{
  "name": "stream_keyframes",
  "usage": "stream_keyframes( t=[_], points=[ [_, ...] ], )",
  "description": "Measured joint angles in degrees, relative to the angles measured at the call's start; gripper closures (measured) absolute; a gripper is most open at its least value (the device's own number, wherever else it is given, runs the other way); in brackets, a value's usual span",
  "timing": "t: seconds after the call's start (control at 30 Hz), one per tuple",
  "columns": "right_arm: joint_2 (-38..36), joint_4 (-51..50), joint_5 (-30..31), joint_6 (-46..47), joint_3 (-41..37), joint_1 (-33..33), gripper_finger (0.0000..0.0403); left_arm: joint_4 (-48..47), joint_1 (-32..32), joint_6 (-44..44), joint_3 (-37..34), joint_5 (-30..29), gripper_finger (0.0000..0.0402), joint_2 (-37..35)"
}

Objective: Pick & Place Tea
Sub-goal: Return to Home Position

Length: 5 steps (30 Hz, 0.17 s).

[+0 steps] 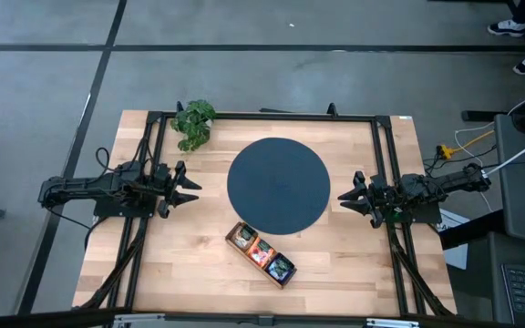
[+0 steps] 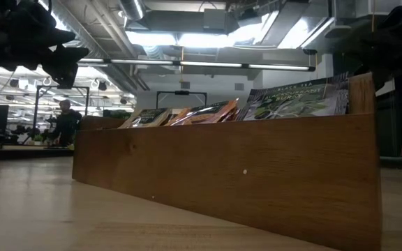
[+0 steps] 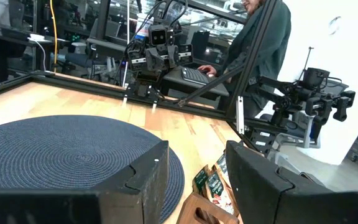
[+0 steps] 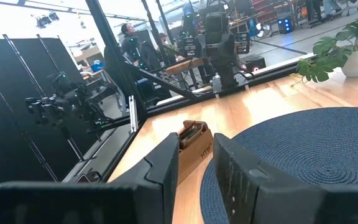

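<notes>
Left claw (image 1: 191, 189) hangs beside the round mat (image 1: 278, 185), fingers spread and empty. Right claw (image 1: 345, 198) faces it across the mat, released too. Tea sachets (image 1: 261, 252) sit in the wooden tray (image 2: 222, 174) on the desk (image 1: 180, 264), just off the mat's edge, opposite the plant (image 1: 194, 122).

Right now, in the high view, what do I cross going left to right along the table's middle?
left gripper → dark round mat → right gripper. The plant and the wooden tray are left out because each overlaps a neighbour's span.
</notes>
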Motion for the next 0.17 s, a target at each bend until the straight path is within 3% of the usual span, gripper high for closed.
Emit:
stream_keyframes(
  t=[0.17],
  points=[
    [0.0, 0.0, 0.0, 0.0, 0.0, 0.0, 0.0301, 0.0, 0.0, 0.0, 0.0, 0.0, 0.0245, 0.0]
  ],
)
